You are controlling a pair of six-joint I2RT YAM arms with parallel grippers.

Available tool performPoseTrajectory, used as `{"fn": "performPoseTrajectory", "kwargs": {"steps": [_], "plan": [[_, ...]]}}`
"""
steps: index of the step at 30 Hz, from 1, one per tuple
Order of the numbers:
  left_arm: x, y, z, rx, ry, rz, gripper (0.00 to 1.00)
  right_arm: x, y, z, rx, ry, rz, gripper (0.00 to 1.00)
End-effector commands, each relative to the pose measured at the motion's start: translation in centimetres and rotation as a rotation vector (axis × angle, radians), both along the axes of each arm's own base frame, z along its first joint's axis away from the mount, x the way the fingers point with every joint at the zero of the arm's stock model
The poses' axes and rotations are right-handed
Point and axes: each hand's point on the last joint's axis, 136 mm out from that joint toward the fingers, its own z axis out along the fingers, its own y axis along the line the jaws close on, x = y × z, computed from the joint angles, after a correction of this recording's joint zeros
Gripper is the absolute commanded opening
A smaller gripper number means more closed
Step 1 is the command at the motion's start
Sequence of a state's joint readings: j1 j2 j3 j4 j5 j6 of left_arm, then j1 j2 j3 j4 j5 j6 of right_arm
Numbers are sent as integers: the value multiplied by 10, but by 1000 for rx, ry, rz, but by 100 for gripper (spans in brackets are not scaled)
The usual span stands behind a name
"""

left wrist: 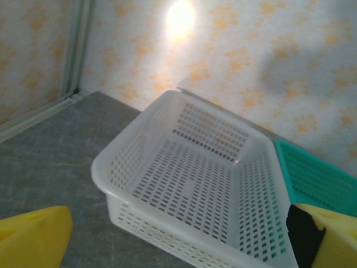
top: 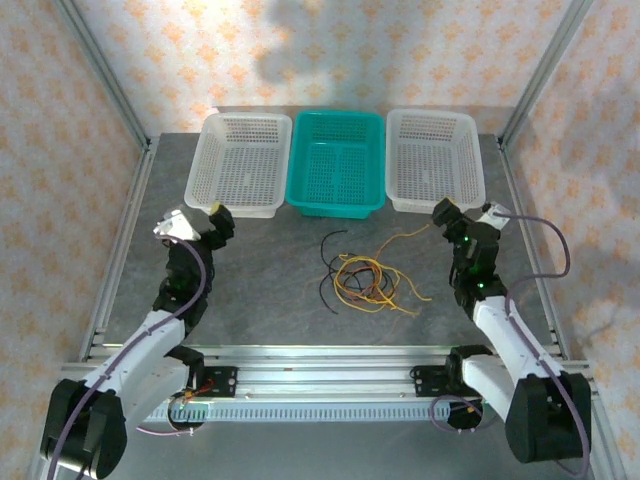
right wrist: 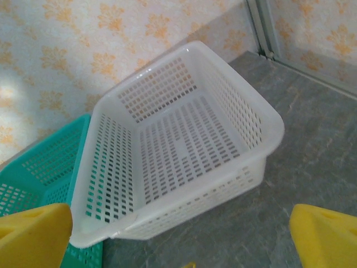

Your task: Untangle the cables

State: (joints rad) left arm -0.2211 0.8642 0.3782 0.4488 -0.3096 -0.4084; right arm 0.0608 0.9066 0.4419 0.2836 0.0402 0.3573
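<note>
The cables (top: 365, 277) lie in one tangle on the grey table, in front of the teal basket. The yellow cable (top: 412, 233) trails off toward the right, the orange-brown cable (top: 352, 283) loops through the middle, and the black cable (top: 327, 270) curves along the left side. My left gripper (top: 222, 215) hovers left of the tangle, open and holding nothing; its yellow fingertips (left wrist: 33, 237) frame a white basket. My right gripper (top: 442, 212) is right of the tangle, open too, and its yellow fingertips (right wrist: 326, 237) are spread wide. A yellow cable tip (right wrist: 189, 265) peeks in at the bottom of the right wrist view.
Three baskets line the back of the table: a white basket (top: 235, 207) on the left, a teal basket (top: 335, 208) in the middle, and a white basket (top: 437, 205) on the right. Metal frame posts (top: 105, 80) stand at the table's sides.
</note>
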Motion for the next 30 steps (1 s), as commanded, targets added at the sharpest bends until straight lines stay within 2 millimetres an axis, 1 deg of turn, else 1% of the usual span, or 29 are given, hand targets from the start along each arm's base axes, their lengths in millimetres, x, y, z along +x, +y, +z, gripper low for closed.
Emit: {"fn": "performPoseTrajectory", "kwargs": {"steps": [1,3,6,8,10,13,16,19,21,23,25,28,30], "plan": [[0,2,-15,-84,136,42,99,-5,3,4,54,67,-1,100],[6,-10,-21,-117,183,-15,99,-7,6,4,65,90,15,100],[12,-40,-24,-129,204,-139,99,-6,19,7,82,108,90,100],[14,-69,-23,-101,214,-235,99,-1,50,12,72,119,278,100],[15,-95,-26,-64,244,-295,99,2,67,2,93,207,374,100],[15,-143,-32,-18,285,-411,99,0,79,-20,108,355,429,100],[11,-189,-37,22,310,-509,99,-2,86,-39,102,458,461,100],[7,-225,-51,38,332,-573,99,-3,86,-51,52,527,433,100],[5,-243,-61,25,360,-608,99,-4,88,-64,14,588,417,100],[2,-255,-68,-8,372,-628,99,-7,103,-70,-23,618,471,100],[-1,-260,-74,-71,376,-636,99,-9,111,-75,-51,636,458,100],[-4,-259,-80,-126,367,-630,99,-10,121,-77,-59,628,428,100],[-5,-255,-85,-146,372,-608,99,-9,123,-79,-61,628,387,100]]}}
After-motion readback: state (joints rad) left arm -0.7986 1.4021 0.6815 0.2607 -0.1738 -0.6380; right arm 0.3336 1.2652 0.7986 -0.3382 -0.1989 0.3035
